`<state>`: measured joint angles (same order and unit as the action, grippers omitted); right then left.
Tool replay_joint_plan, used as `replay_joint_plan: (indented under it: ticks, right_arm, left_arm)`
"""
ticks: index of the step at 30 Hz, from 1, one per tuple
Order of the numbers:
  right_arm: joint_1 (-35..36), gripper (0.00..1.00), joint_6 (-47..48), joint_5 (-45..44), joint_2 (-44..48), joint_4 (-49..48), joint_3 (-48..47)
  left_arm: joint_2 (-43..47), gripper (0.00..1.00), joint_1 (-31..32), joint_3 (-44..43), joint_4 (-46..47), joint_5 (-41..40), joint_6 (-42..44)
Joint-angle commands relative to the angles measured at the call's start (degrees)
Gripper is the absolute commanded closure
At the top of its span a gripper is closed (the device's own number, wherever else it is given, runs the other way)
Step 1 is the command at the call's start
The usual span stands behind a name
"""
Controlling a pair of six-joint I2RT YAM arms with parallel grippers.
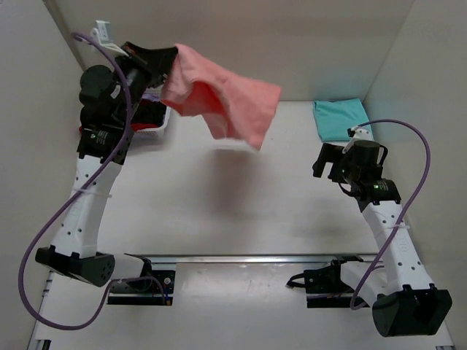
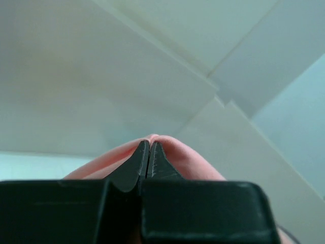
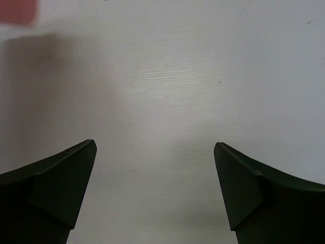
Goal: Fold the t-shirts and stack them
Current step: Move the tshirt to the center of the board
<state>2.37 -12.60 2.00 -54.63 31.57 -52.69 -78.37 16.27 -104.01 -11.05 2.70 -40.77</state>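
My left gripper (image 1: 174, 57) is raised high at the back left and shut on the salmon-pink t-shirt (image 1: 226, 102), which hangs bunched in the air above the table. In the left wrist view the pink cloth (image 2: 193, 162) bulges on both sides of the closed fingers (image 2: 161, 161). A folded turquoise t-shirt (image 1: 340, 118) lies at the back right. My right gripper (image 1: 319, 162) is open and empty above bare table, just in front of the turquoise shirt. A corner of the pink shirt (image 3: 18, 11) shows in the right wrist view's top left.
A white slatted basket (image 1: 155, 125) stands at the back left under my left arm, with dark and red cloth inside. White walls close in the left, back and right sides. A metal rail (image 1: 241, 259) runs along the near edge.
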Motion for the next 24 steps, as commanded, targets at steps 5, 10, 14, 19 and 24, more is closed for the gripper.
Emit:
replay_joint_plan:
  ticks: [5,10,14,19,24]
  right_arm:
    - [-0.7,0.01,3.6,8.3,-4.9,2.4,-3.8]
    - [4.6,0.01,4.0,11.6,-16.1,2.8,-8.2]
    - [8.6,0.01,1.4,14.9,-22.1,-0.1,-9.1]
    - [14.6,0.05,3.6,13.9,-27.9,-1.2,-8.8]
    - [19.1,0.29,5.5,12.9,-29.9,0.0,-8.6]
  left_arm:
    - [-9.8,0.67,-3.6,25.6,-4.2,21.5,-12.7]
    - [-10.8,0.62,-7.8,39.0,-1.3,26.8,-14.1]
    - [-11.6,0.58,-7.0,39.0,-6.6,28.7,-7.8]
    - [-8.1,0.5,-5.2,46.3,-11.1,27.8,-3.8]
    - [-3.6,0.49,-1.6,53.1,-16.7,23.5,1.0]
